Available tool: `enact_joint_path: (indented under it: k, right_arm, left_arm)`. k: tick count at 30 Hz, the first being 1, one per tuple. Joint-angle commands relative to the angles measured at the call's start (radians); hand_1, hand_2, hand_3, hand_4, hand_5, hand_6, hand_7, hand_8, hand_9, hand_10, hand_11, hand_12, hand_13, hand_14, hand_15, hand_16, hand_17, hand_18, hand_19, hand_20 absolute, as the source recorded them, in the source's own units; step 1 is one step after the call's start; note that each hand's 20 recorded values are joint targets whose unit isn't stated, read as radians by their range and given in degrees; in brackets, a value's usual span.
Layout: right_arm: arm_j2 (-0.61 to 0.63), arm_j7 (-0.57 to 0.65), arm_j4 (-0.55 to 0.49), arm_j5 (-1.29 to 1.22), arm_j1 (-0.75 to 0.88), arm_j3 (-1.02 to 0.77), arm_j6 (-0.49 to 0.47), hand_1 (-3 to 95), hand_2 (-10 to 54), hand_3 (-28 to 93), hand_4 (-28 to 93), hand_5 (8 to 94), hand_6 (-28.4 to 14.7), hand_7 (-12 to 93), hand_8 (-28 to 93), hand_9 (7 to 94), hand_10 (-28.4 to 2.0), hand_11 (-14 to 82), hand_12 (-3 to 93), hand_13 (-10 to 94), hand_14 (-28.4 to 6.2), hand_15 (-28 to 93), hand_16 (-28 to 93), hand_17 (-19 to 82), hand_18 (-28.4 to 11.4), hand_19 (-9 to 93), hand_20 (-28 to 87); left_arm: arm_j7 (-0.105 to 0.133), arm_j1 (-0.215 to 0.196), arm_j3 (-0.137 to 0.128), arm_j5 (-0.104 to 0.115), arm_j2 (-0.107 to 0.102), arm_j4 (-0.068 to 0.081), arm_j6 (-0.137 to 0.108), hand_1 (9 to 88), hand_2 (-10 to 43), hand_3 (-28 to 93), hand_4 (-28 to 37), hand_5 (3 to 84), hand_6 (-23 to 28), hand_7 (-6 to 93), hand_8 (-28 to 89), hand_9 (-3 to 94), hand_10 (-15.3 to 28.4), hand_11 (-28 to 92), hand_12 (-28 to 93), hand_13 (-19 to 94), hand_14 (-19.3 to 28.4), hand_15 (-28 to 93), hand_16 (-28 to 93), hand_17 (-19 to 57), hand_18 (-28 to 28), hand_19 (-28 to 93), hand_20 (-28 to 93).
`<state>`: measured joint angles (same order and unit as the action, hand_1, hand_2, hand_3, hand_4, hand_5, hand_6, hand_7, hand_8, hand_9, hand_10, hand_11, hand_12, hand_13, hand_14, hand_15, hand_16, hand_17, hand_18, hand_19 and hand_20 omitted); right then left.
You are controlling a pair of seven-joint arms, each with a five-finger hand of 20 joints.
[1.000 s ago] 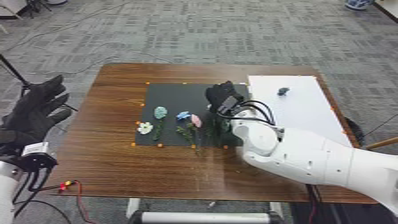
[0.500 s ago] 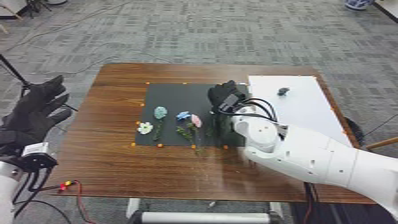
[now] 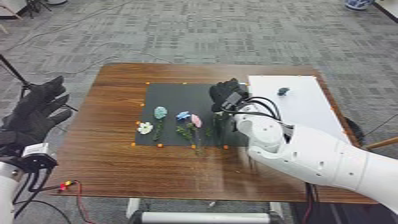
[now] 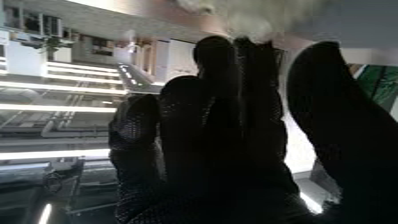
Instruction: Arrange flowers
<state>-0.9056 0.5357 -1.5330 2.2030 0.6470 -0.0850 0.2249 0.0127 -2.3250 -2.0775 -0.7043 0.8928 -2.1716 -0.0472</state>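
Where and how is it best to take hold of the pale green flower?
Grip the pale green flower by its stem, probably just below the head, coming from above, with thumb and fingers on either side. It lies on the mat, stem towards the robot, and the white flower is close on its left.

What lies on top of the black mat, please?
A white flower, a pale green flower, a blue flower and a pink flower lie on the mat. The right hand and arm cover part of its right side, so anything beneath them is hidden.
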Motion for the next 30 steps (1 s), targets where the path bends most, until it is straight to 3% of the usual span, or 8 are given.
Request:
enact_joint_path:
  k: [1, 9, 13, 16, 18, 20, 23, 30]
  right_arm:
    - [0.009, 0.002, -0.009, 0.003, -0.005, -0.021, 0.008, 29.2, -9.5, 89, -28, 56.0, 2.5, 41, -18, 54.3, -11.5, 49.1, 34.0, 57, -8.6, 78, 38, 28, -20.6, 83, 59]
    - [0.051, -0.011, -0.077, -0.027, 0.014, -0.079, 0.022, 25.6, -9.5, 89, -28, 48.3, -0.8, 36, -16, 49.0, -12.7, 46.6, 32.0, 55, -10.2, 79, 37, 28, -20.9, 84, 58]
    - [0.152, -0.217, -0.204, -0.096, 0.12, -0.261, -0.038, 29.9, -9.4, 92, -27, 43.3, -1.8, 34, -15, 46.2, -13.3, 47.6, 31.7, 54, -10.5, 80, 35, 28, -20.8, 84, 57]
    - [0.195, -0.471, -0.276, -0.152, 0.294, -0.539, -0.238, 32.9, -7.9, 93, -26, 44.8, -0.1, 35, -17, 47.3, -12.3, 46.5, 32.8, 53, -10.2, 80, 36, 27, -20.1, 83, 56]
    - [0.17, -0.66, -0.285, -0.176, 0.389, -0.74, -0.5, 36.7, -7.3, 92, -27, 50.7, 2.6, 37, -15, 55.5, -9.6, 38.0, 41.6, 53, -9.6, 78, 40, 25, -20.0, 80, 57]
    - [0.177, -0.722, -0.296, -0.215, 0.425, -0.796, -0.568, 39.1, -3.4, 93, -25, 58.0, 3.9, 40, -8, 64.0, -8.4, 34.2, 51.4, 53, -8.8, 74, 47, 23, -20.0, 76, 57]
    - [0.195, -0.743, -0.313, -0.211, 0.439, -0.814, -0.646, 34.8, 8.2, 93, -18, 66.9, 5.3, 33, -7, 64.2, -9.3, 36.5, 63.0, 51, -11.3, 73, 53, 20, -19.6, 72, 57]
    - [0.193, -0.782, -0.318, -0.136, 0.446, -0.759, -0.729, 26.7, 20.0, 93, -12, 65.7, 6.1, 24, -16, 62.4, -10.8, 46.0, 68.0, 50, -14.5, 79, 55, 21, -20.6, 74, 58]
  left_arm:
    - [-0.004, -0.01, -0.004, 0.002, 0.007, -0.003, 0.007, 29.9, -3.4, 45, -28.3, 17.6, 1.3, 18.8, -8, 10.4, 7.8, 17, 20, 1, 10.6, 33, -5, -14.3, 18.9, 31, 10]
    - [-0.005, -0.01, -0.003, 0.003, 0.007, -0.003, 0.002, 30.0, -3.1, 45, -28.3, 17.6, 1.3, 18.7, -8, 10.5, 7.8, 17, 20, 1, 10.7, 33, -5, -14.4, 18.9, 31, 10]
    - [-0.005, -0.01, -0.004, 0.002, 0.01, -0.004, 0.007, 30.1, -3.1, 45, -28.3, 17.6, 1.3, 18.7, -8, 10.4, 7.9, 17, 20, 1, 10.6, 33, -5, -14.4, 18.9, 31, 10]
    - [-0.001, -0.021, -0.012, 0.005, 0.013, -0.008, 0.002, 29.9, -3.2, 45, -28.3, 17.6, 1.3, 18.7, -8, 10.4, 7.9, 17, 20, 1, 10.6, 33, -5, -14.4, 18.9, 31, 10]
    - [0.0, -0.029, -0.018, 0.005, 0.016, -0.011, -0.002, 29.8, -3.2, 45, -28.3, 17.6, 1.3, 18.6, -8, 10.4, 7.9, 17, 20, 1, 10.6, 33, -5, -14.4, 18.9, 31, 10]
    - [-0.002, -0.028, -0.018, 0.004, 0.017, -0.012, -0.001, 29.8, -3.3, 45, -28.3, 17.7, 1.3, 18.7, -8, 10.5, 7.9, 17, 20, 1, 10.6, 33, -5, -14.4, 19.0, 31, 10]
    - [-0.001, -0.024, -0.015, 0.004, 0.015, -0.01, 0.003, 30.0, -3.2, 45, -28.3, 17.6, 1.3, 18.6, -8, 10.5, 7.9, 17, 20, 1, 10.6, 33, -5, -14.4, 18.9, 31, 10]
    - [-0.003, -0.016, -0.012, 0.003, 0.009, -0.007, 0.0, 30.0, -3.1, 45, -28.3, 17.6, 1.3, 18.7, -8, 10.4, 7.8, 17, 20, 1, 10.6, 33, -5, -14.4, 18.9, 31, 10]
